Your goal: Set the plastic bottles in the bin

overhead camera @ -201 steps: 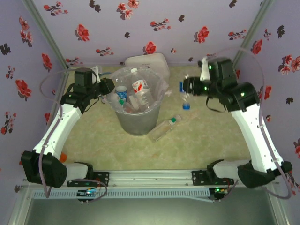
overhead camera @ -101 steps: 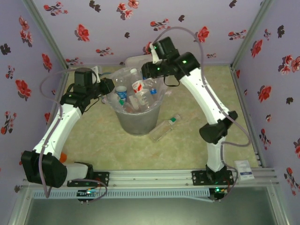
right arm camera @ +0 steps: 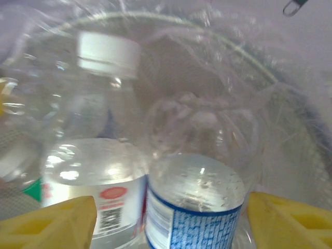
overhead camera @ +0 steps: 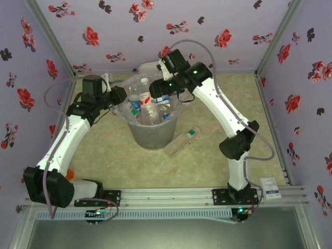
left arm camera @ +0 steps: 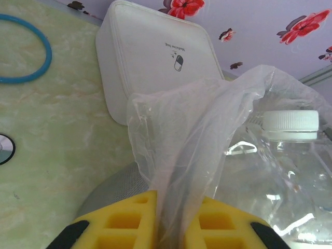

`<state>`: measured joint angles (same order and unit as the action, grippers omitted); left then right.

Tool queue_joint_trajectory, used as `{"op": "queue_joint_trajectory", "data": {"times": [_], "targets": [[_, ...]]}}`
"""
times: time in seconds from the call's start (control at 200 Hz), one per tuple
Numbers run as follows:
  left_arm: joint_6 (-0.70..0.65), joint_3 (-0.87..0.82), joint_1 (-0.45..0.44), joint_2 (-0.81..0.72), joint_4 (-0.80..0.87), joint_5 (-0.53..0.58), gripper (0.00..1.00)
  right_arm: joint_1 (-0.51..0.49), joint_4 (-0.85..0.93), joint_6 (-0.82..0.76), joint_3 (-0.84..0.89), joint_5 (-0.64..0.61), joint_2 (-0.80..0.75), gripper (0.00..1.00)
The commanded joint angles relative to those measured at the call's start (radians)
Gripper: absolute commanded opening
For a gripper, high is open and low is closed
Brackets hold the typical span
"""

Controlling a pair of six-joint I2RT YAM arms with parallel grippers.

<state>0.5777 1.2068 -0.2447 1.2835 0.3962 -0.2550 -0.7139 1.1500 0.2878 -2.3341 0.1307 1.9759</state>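
Now right hand (overhead camera: pixel 158 96) splayed; left hand (left arm camera: pixel 168 218) pinching bag (left arm camera: pixel 207 129).

The top camera looked down from above the near edge; both wrist cameras pressed close to the bin (overhead camera: pixel 153 137) — shared by all three.

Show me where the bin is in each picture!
Top view: the bin stands in the middle of the table, between the two arms.
Left wrist view: the bin shows as a grey curve at the bottom left.
Right wrist view: the bin has its rim arcing across the top and its grey wall on the right.
Shared landmark: the clear bag lining it.
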Motion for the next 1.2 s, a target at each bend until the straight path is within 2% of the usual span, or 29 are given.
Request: {"op": "queue_joint_trajectory", "data": {"times": [0.0, 0.105, 0.225, 0.325, 0.43, 0.6, 0.725, 0.84, 1.04, 1.19], "targets": [[0.014, -0.004, 0.006, 0.022, 0.015, 0.036, 0.15, 0.003, -0.011, 0.010, -0.052, -0.035, -0.107, 0.83], [0.014, -0.007, 0.005, 0.022, 0.013, 0.036, 0.15, 0.039, -0.035, 0.059, 0.034, -0.106, -0.193, 0.89], [0.012, -0.010, 0.006, 0.020, 0.011, 0.035, 0.16, 0.135, -0.175, 0.206, 0.317, -0.122, -0.364, 0.91], [0.013, -0.013, 0.006, 0.018, 0.006, 0.029, 0.16, 0.234, -0.323, 0.374, 0.616, -0.146, -0.534, 0.88], [0.012, -0.013, 0.006, 0.014, 0.006, 0.024, 0.16, 0.310, -0.380, 0.491, 0.880, -0.157, -0.678, 0.80], [0.009, 0.007, 0.007, 0.014, 0.015, 0.021, 0.16, 0.334, -0.428, 0.594, 1.176, -0.127, -0.780, 0.75], [0.016, -0.001, 0.007, 0.010, 0.004, 0.019, 0.16, 0.335, -0.607, 0.712, 1.368, -0.077, -0.792, 0.73], [0.015, -0.013, 0.007, 0.002, 0.004, 0.020, 0.16, 0.333, -0.707, 0.774, 1.454, -0.046, -0.750, 0.72], [0.014, -0.022, 0.008, 0.001, 0.002, 0.025, 0.16, 0.330, -0.746, 0.777, 1.478, -0.051, -0.645, 0.79], [0.005, -0.014, 0.008, 0.005, 0.013, 0.025, 0.16, 0.303, -0.794, 0.821, 1.478, -0.019, -0.554, 0.80]]}}
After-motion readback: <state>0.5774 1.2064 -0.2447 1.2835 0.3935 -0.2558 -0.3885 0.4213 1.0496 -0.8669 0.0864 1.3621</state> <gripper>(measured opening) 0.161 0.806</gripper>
